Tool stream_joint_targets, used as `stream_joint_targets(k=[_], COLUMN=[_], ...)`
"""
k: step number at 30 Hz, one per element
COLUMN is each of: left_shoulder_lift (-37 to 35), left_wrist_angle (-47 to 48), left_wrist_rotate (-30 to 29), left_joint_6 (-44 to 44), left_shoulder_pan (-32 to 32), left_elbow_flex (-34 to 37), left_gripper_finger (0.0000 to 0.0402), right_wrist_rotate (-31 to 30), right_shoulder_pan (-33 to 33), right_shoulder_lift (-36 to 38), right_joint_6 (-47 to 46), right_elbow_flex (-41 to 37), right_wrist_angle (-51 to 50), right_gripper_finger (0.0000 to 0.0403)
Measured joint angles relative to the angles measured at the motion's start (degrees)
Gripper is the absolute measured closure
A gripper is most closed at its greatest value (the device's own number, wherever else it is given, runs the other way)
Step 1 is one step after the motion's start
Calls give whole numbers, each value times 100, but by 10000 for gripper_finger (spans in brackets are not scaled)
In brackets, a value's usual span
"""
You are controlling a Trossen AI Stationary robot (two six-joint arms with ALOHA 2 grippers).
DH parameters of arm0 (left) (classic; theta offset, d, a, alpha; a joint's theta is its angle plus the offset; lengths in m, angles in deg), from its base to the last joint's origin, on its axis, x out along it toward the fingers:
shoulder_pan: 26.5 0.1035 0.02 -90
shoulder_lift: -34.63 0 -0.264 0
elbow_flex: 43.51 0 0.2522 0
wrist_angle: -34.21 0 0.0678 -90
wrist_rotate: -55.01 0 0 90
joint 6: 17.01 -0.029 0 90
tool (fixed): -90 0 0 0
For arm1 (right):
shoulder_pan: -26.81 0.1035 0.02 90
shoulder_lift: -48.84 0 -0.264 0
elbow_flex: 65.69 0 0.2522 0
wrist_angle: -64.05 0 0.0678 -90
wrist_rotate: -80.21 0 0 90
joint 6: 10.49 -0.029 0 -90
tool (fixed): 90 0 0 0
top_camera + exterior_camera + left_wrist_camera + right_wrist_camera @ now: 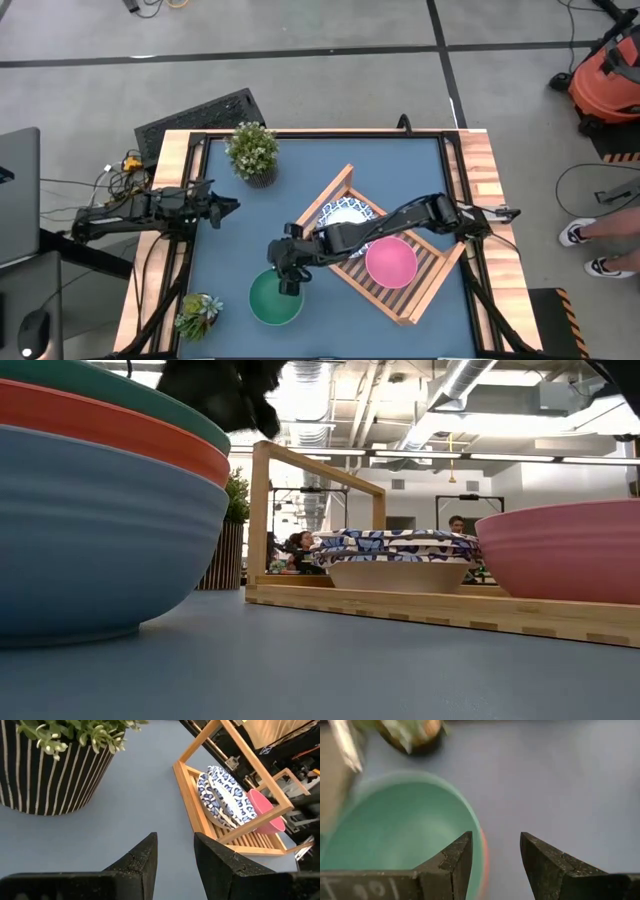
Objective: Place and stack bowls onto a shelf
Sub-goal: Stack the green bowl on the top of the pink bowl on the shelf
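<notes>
Your shelf (425, 290), a light-wood slatted rack with raised rails, lies flat and turned diagonally on the table's right half. On it you have a pink bowl (391, 262) upright at the near side, and white bowls with blue patterned rims (345, 215) stacked just beyond it. Off the shelf, near left of it, a green bowl (272, 300) tops a red bowl (120, 430) and a light blue bowl (90, 540), nested upright.

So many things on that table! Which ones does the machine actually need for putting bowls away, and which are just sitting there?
Part of the job:
- green bowl, top of a stack on the table
- pink bowl on the shelf
- blue-patterned bowls on the shelf
- wooden shelf
- right end effector, open over the green bowl

Just sitting there:
- striped-pot plant
- small plant
</notes>
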Motion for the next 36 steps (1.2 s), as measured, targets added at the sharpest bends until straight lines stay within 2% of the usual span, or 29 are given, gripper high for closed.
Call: stream_joint_targets(k=[15, 19, 27, 33, 36], left_shoulder_lift=[0, 0, 0, 0, 0], left_wrist_angle=[106, 108, 108, 107, 106], left_wrist_rotate=[-4, -4, -4, -4, -4], left_joint_6=[-8, -33, -33, -34, -33], left_shoulder_pan=[0, 1, -1, 1, 1], left_elbow_flex=[0, 0, 0, 0, 0], left_gripper_finger=[289, 289, 289, 289, 289], right_wrist_rotate=[152, 148, 148, 139, 149], right_shoulder_pan=[23, 23, 25, 23, 23], right_shoulder_lift=[-403, -379, -351, -324, -324], right_joint_6=[-48, -51, -67, -180, -203], right_elbow_flex=[3, 12, 12, 12, 140], right_wrist_angle=[-86, -45, -61, -114, -302], right_gripper_finger=[221, 250, 335, 374, 375])
